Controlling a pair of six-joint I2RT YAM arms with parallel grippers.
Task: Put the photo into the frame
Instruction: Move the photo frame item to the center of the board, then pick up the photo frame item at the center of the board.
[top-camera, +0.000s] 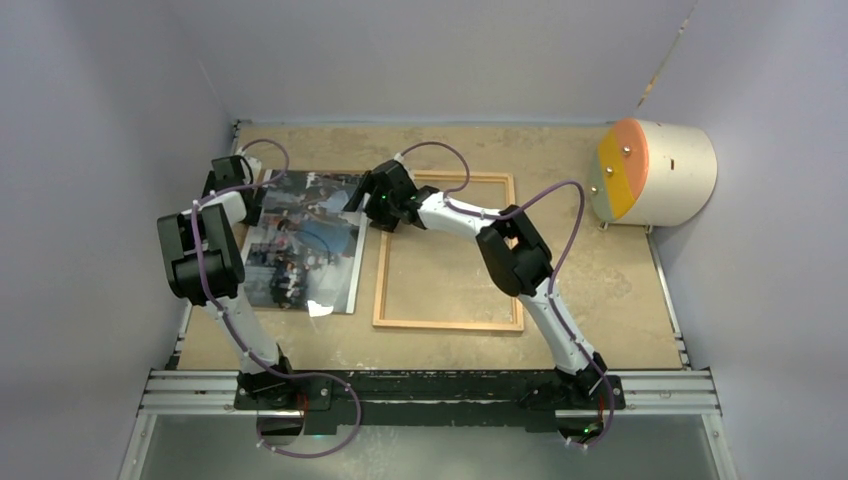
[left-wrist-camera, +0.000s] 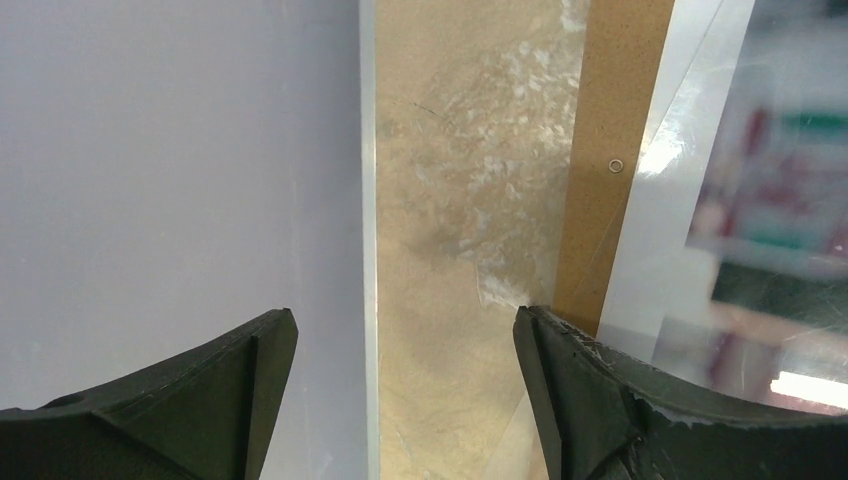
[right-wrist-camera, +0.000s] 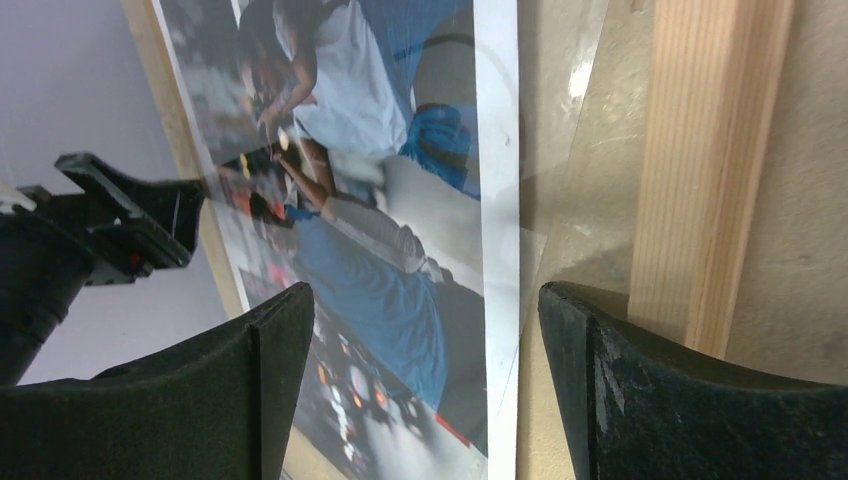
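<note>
The photo (top-camera: 300, 245) lies flat on the left part of the table, on a brown backing board (left-wrist-camera: 605, 150), with a clear sheet (right-wrist-camera: 560, 190) over it that overhangs its right edge. The light wooden frame (top-camera: 381, 285) lies just to its right, with bare tabletop showing inside it. My left gripper (left-wrist-camera: 405, 330) is open at the photo's far left corner, one finger (left-wrist-camera: 580, 380) over the board's edge and the other towards the wall. My right gripper (right-wrist-camera: 425, 300) is open, straddling the photo's white right border (right-wrist-camera: 497, 250), with the frame strip (right-wrist-camera: 700, 170) beside its right finger.
A white drum (top-camera: 655, 170) with an orange and yellow face stands at the back right. The grey side wall (left-wrist-camera: 180, 170) is close by the left gripper. A metal rail (top-camera: 430, 385) runs along the near edge. The left arm's wrist (right-wrist-camera: 90, 230) shows beyond the photo.
</note>
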